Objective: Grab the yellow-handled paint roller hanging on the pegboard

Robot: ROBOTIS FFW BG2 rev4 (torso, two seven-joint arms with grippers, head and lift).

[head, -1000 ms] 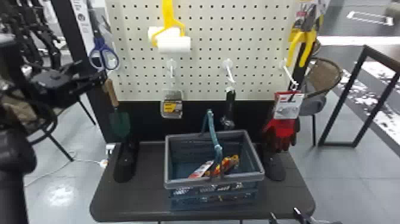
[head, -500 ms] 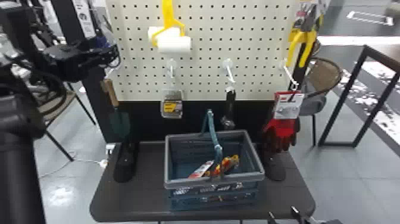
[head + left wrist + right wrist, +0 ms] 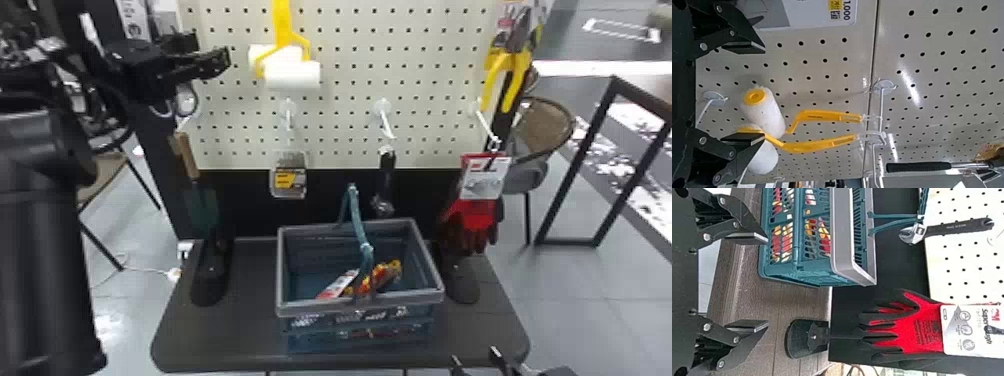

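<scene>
Head view, labels: a yellow label on the clear pack point(image 3: 289, 181), a white printed tag on the gloves point(image 3: 470, 220), a printed card by the pliers point(image 3: 520, 65).
Roller, head view: the yellow-handled roller point(image 3: 283, 25) hangs high on the pegboard point(image 3: 345, 115), handle up, white sleeves below; handle upright, sleeves crosswise.
Left gripper, head view: the left gripper point(image 3: 214, 54) is just left of the roller, before the pegboard.
Right gripper, head view: low at the table's near right edge, the right gripper point(image 3: 474, 354) has its fingertips apart.
Left wrist view, print: a white card point(image 3: 809, 13) bears print, a yellow patch and a square code; small dark print marks one yellow handle.
Rollers, left wrist view: two hang from hooks, handle ends at the hooks, sleeves towards the left gripper.
Left gripper, left wrist view: part open, gripping nothing; one finger overlaps a yellow frame, contact unclear.
Right wrist view, print: bold lettering and small pictures on the glove tag, pale letters on the wrench point(image 3: 959, 226).
Right gripper, right wrist view: part open, empty, near the basket point(image 3: 844, 239).
</scene>
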